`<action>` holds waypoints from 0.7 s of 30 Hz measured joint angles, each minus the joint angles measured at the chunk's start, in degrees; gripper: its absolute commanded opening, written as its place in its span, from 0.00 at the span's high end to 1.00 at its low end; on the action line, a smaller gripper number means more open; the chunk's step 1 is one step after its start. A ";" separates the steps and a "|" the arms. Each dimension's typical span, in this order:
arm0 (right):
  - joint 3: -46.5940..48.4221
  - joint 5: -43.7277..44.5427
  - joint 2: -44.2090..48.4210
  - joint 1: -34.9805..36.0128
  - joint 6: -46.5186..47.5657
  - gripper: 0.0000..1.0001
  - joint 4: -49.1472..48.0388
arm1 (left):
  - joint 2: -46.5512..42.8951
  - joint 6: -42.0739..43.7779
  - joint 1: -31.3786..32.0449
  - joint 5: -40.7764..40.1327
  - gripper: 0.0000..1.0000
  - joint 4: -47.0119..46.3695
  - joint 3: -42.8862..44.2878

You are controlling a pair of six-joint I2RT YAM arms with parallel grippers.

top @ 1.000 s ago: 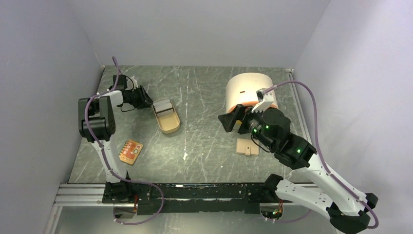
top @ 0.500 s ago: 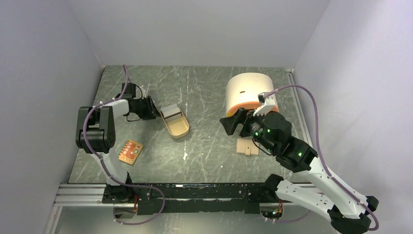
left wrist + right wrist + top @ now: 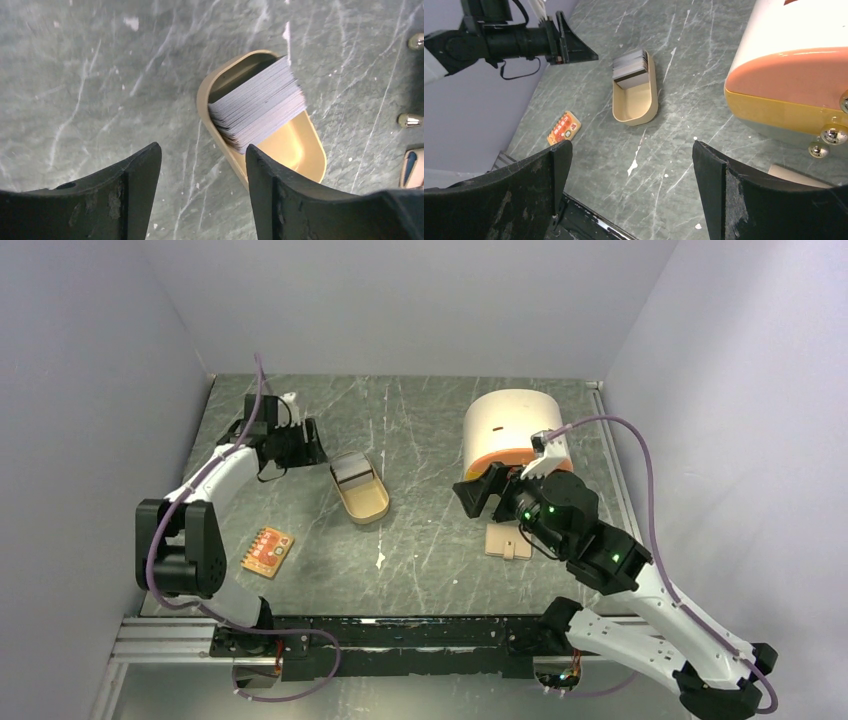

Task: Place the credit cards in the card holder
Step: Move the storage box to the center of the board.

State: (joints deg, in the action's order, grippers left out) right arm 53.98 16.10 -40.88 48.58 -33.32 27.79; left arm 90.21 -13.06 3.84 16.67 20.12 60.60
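**Top view:** The left gripper (image 3: 310, 443) hovers just beside the far end of the oval tray (image 3: 368, 504), jaws parted and holding nothing. The credit cards (image 3: 350, 471) sit as a grey stack in that end of the tray. The card holder (image 3: 507, 542) lies flat well to the right, partly under the right arm. The right gripper (image 3: 475, 495) is spread wide and empty near the cream box (image 3: 505, 420).

**Left wrist:** The stack leans on edge against the tray's rim (image 3: 204, 95), ahead of the open fingers (image 3: 142, 175). The step in hand looks like taking a card. A good pick would straddle the stack's upper edge and pinch only the outer card or two, without nudging the light tray. A tan sliver with blue in it shows at the right border, too cropped to name.

**Right wrist:** The broad fingers (image 3: 724, 190) frame the tray and the orange dotted piece (image 3: 564, 127). Only a tan corner of the card holder shows. Whether it lies open cannot be told.
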 measured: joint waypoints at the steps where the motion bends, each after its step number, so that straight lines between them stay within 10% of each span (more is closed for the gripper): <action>1: 0.00 0.02 -0.15 0.00 0.00 0.06 -0.02 | -0.57 1.33 0.52 -0.46 0.29 0.31 0.61; 21: 0.48 1.55 -4.13 0.00 0.00 0.06 0.90 | 13.81 31.45 21.14 -13.09 0.18 9.40 19.19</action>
State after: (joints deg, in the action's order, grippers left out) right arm 54.46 17.65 -45.01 48.58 -33.32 28.69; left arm 104.03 18.39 24.97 3.57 29.52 79.79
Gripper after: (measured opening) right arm 0.937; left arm 0.816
